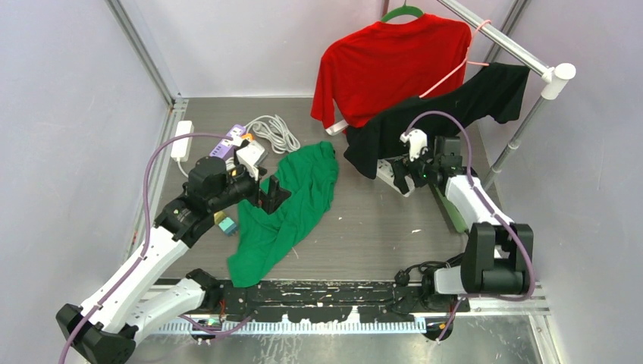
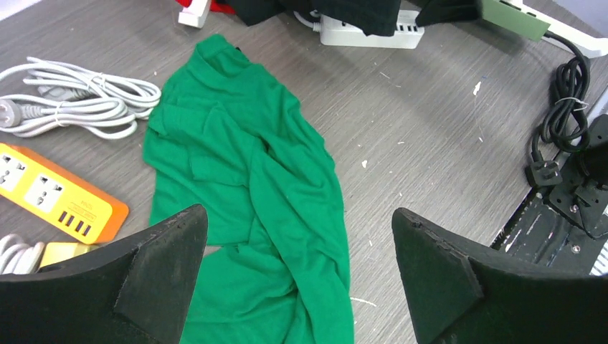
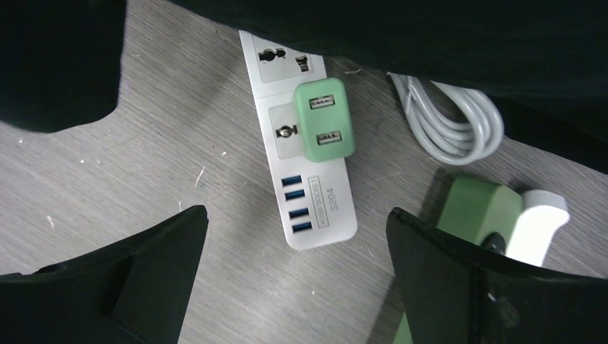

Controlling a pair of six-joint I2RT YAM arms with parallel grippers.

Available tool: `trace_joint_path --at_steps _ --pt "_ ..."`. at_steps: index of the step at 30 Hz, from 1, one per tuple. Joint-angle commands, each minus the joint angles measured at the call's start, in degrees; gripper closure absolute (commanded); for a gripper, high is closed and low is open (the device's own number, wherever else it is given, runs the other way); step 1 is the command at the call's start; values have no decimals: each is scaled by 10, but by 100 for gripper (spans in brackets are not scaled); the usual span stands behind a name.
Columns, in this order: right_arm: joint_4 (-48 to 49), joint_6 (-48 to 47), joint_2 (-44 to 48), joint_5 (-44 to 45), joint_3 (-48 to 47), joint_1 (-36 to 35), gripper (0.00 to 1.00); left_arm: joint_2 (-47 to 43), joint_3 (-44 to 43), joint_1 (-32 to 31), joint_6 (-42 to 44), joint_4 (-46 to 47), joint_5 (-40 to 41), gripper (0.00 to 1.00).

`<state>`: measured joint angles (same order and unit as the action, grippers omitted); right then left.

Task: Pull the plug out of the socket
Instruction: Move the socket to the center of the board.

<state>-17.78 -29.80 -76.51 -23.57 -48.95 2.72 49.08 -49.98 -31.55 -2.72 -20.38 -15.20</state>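
Right fingers (image 3: 143,279), spread wide and empty, hovered above the mint-green square plug (image 3: 324,120) seated in the white plastic socket strip (image 3: 319,215); left fingers (image 2: 143,287) stood open over a crumpled green shirt (image 2: 251,186).

Overhead; close wrist views; shared socket (image 3: 315,204)

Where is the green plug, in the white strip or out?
In: the light green square plug sits flush on the white plastic power strip, covering a socket.
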Motion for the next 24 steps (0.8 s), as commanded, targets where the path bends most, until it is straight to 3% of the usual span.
trace_joint_path --at_steps 1,18,24 --pt "73 -2 -49 14 -13 -6 0 -6 -17 -1 5 52 -5 2" --pt "59 -25 -174 57 -61 -18 21 -2 -11 -1 7 58 -12 2" --pt "24 -61 -176 34 -63 -25 38 -1 -11 -1 9 57 -11 2"
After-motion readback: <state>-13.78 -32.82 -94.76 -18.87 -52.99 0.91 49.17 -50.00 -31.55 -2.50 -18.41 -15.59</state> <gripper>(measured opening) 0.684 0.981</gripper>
